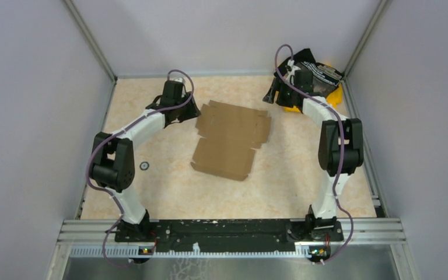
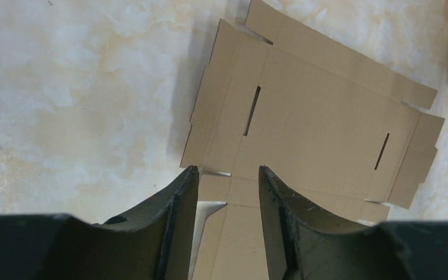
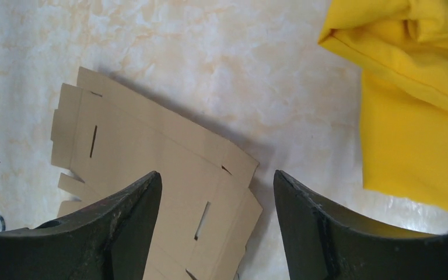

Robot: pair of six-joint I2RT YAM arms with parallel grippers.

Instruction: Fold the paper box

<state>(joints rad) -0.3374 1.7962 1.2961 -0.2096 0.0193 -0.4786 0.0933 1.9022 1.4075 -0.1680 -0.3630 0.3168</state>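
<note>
Evidently paper box (image 1: 230, 140) lies flat, unfolded, mid-desk (image 1: 169, 192), where both arms reach. Left hand (image 2: 228, 170) half open above box edge, right hand (image 3: 217, 174) wide; both empty.

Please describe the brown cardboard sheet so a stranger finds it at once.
Start from the beige marbled table. Near its middle lies a flat, unfolded brown cardboard box blank. Unlike the yellow and black cloth pile in the far right corner, it has slots and tabs.

The right claw (image 3: 216, 175), spread wide, hangs over a flat brown paper box (image 3: 151, 146) on a pale marbled surface (image 3: 210, 52), yellow cloth (image 3: 408, 116) nearby.
</note>
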